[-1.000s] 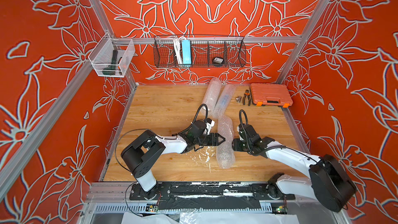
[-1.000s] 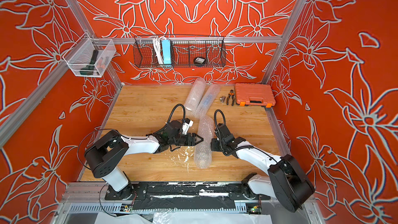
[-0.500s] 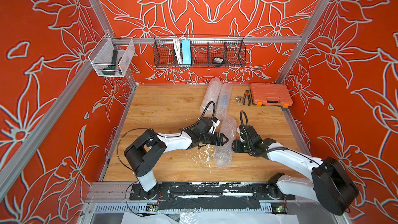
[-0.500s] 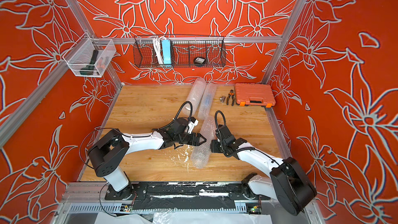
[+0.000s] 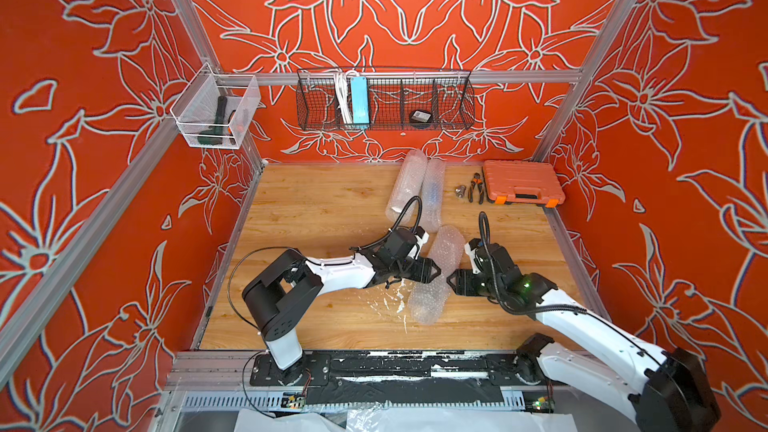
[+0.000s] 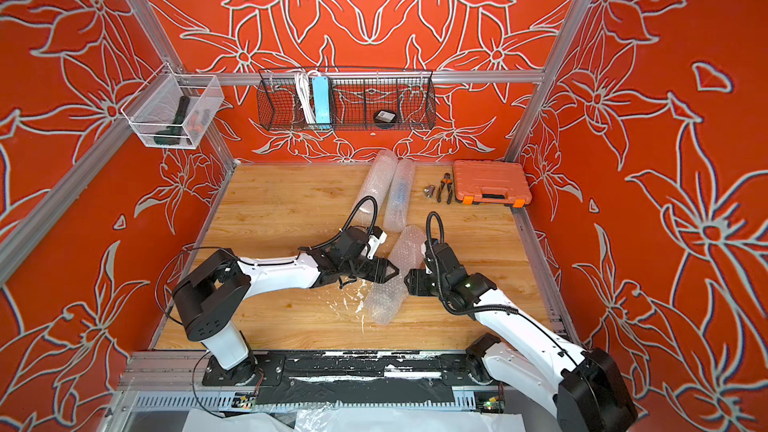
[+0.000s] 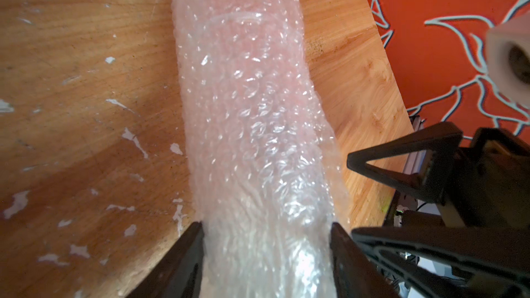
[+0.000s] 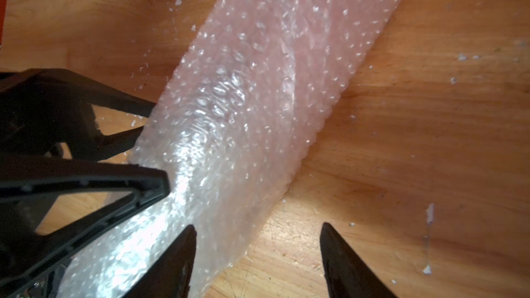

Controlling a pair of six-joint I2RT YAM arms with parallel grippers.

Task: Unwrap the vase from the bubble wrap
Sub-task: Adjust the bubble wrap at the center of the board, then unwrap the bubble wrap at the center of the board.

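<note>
One wooden tabletop (image 5: pixel 316 209) carried the clear bubble wrap roll (image 5: pixel 432 297) near its centre, long axis running front to back, far end leaning right. Over it the left gripper (image 7: pixel 265 226) hovered part open, a finger to each side. Opposite, the right gripper (image 8: pixel 255 226) stood spread, one finger over the roll's edge, the other over bare wood. Two more bubble-wrap tubes (image 5: pixel 407 184) lay just behind; broad bare wood lay leftward.

Wooden table (image 5: pixel 311 209): bubble wrap (image 5: pixel 446 247), toolbox (image 5: pixel 521 182), pliers (image 5: pixel 475 187)
</note>
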